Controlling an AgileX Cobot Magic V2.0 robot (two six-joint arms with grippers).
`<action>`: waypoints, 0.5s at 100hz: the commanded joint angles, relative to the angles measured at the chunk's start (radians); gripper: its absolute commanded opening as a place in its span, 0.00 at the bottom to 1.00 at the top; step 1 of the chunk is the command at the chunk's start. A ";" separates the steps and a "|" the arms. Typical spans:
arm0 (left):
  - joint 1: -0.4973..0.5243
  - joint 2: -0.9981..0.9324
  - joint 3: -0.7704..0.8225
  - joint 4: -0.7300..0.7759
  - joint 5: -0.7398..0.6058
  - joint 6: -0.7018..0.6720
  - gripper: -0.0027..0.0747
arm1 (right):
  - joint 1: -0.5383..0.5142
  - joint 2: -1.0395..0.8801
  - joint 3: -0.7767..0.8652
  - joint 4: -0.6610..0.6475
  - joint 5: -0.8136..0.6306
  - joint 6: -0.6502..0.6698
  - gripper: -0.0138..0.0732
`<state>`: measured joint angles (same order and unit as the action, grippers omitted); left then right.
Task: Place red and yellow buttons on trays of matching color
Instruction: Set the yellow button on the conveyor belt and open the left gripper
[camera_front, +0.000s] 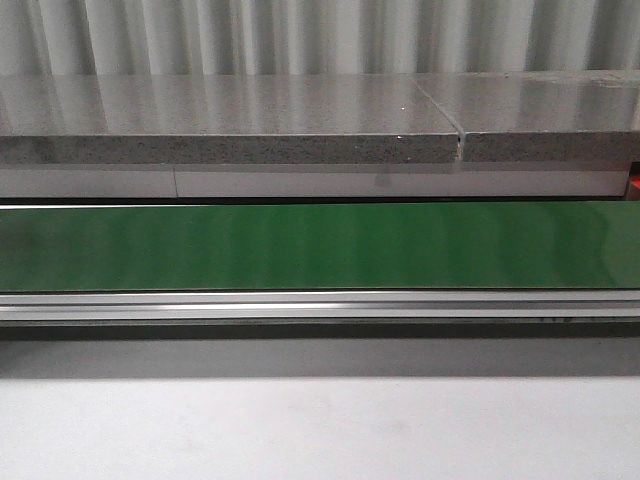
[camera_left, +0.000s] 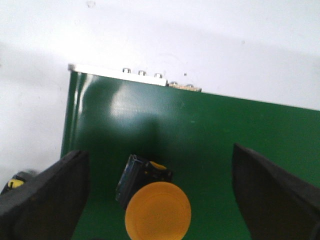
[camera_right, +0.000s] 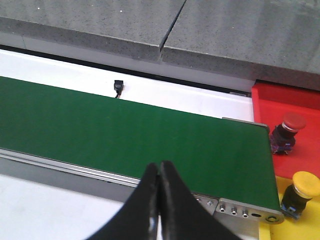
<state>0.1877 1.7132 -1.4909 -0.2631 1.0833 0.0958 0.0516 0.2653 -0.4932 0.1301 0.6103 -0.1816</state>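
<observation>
Left pincer (camera_left: 159, 200) spread over green belt (camera_front: 320, 245), grey slabs (camera_front: 230, 120) behind.

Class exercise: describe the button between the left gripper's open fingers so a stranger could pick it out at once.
Find the green belt and follow it to its end below the left gripper. There a button stands upright on the belt: round yellow cap, black body, away from the two upright buttons beyond the belt's other end.

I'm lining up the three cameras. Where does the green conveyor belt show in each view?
Front view: the green conveyor belt runs as a band across the whole width, mid-picture, nothing on it.
Left wrist view: it fills the lower part, with a yellow button on it between the open left tool's fingers.
Right wrist view: it crosses diagonally, ending by the red tray.
Shared landmark: the belt's aluminium side rail.
</observation>
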 joint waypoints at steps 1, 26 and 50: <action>0.021 -0.057 -0.053 -0.029 -0.048 -0.013 0.77 | 0.003 0.008 -0.024 0.007 -0.067 -0.008 0.08; 0.127 -0.049 -0.080 0.090 -0.045 -0.086 0.77 | 0.003 0.008 -0.024 0.007 -0.067 -0.008 0.08; 0.210 0.034 -0.084 0.122 -0.030 -0.102 0.77 | 0.003 0.008 -0.024 0.007 -0.067 -0.008 0.08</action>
<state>0.3761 1.7580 -1.5414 -0.1408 1.0775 0.0089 0.0516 0.2653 -0.4932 0.1301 0.6103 -0.1816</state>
